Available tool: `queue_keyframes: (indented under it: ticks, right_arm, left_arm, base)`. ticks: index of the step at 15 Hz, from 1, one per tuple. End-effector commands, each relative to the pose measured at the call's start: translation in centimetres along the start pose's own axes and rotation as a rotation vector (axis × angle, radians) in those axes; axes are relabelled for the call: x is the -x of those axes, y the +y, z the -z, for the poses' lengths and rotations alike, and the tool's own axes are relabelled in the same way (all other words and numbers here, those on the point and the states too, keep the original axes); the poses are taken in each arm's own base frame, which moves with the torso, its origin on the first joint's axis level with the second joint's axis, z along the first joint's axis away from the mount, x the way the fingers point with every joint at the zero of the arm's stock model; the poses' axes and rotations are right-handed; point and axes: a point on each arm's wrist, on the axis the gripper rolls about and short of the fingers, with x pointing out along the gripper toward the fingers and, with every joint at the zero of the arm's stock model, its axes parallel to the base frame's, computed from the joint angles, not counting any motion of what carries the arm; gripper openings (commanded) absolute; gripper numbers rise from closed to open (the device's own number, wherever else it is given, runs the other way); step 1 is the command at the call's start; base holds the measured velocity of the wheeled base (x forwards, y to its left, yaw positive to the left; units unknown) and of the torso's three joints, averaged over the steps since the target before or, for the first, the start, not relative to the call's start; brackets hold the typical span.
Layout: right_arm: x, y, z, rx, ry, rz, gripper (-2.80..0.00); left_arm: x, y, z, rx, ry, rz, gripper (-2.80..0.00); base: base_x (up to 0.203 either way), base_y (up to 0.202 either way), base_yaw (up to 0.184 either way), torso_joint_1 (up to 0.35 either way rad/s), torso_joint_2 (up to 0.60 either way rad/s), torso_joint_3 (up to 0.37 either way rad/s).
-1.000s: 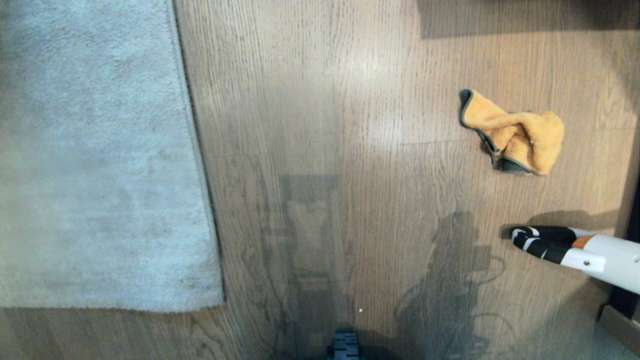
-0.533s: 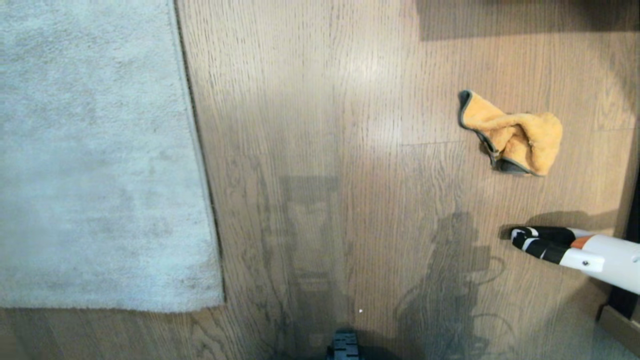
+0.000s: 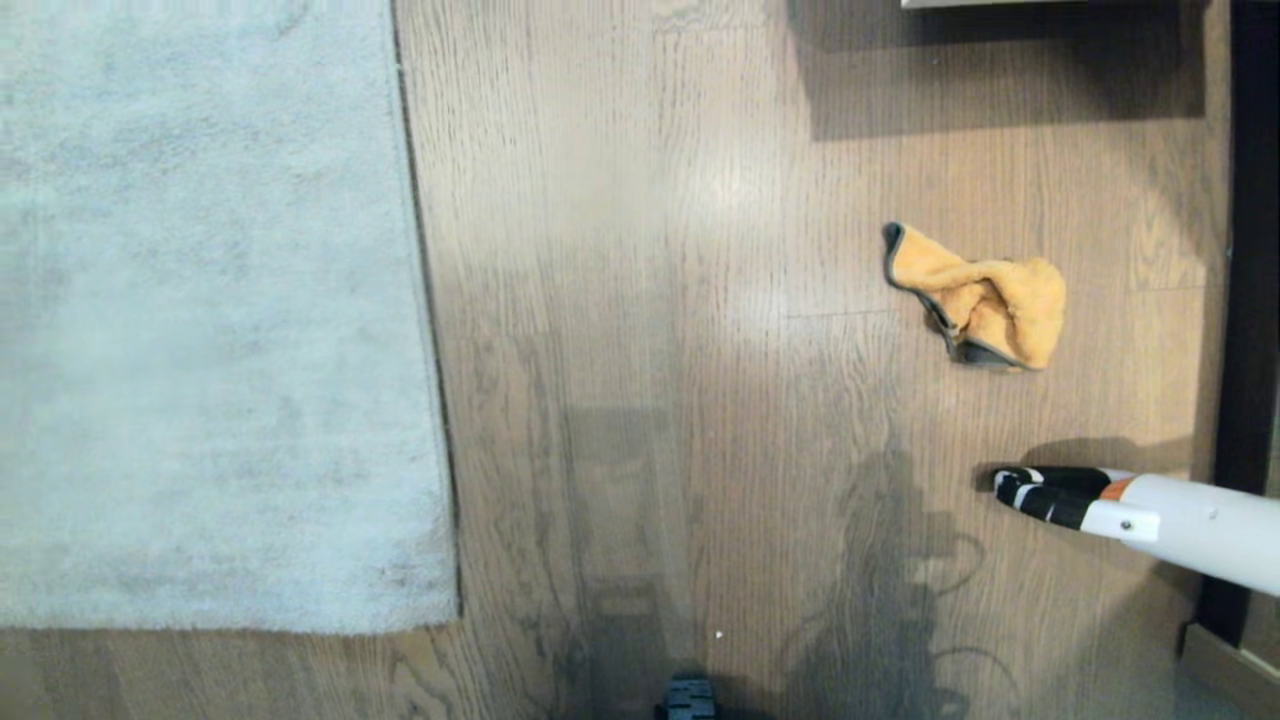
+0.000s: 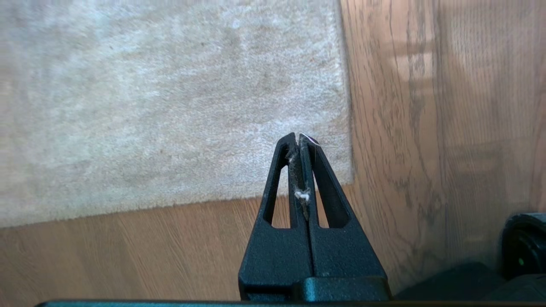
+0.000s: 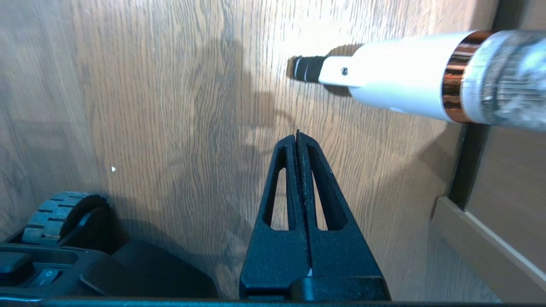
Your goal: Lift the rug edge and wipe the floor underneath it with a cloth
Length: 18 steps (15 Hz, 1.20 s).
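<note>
Cloth crumpled on floor – head view only. Left gripper pinched together above rug corner; right gripper likewise, empty.

No readable text, label, brand, number or sign anywhere in my views except the power mark printed on the switch on my base.
</note>
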Motion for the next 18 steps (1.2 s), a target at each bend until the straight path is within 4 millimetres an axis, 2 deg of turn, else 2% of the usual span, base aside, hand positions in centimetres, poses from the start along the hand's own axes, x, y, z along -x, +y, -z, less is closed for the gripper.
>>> queue_keyframes:
  ticks: [1, 18]
  right_arm:
    - [-0.01, 0.00, 0.00, 0.001, 0.002, -0.001, -2.80]
    - [-0.01, 0.00, 0.00, 0.001, 0.002, -0.001, -2.80]
  left_arm:
    - [0.00, 0.00, -0.01, 0.000, -0.001, 0.000, -2.80]
    - [0.00, -0.03, 0.00, 0.001, -0.002, 0.012, -2.80]
  base:
    - [0.000, 0.000, 0.000, 0.002, 0.00, 0.202]
    - [0.000, 0.000, 0.000, 0.001, 0.00, 0.203]
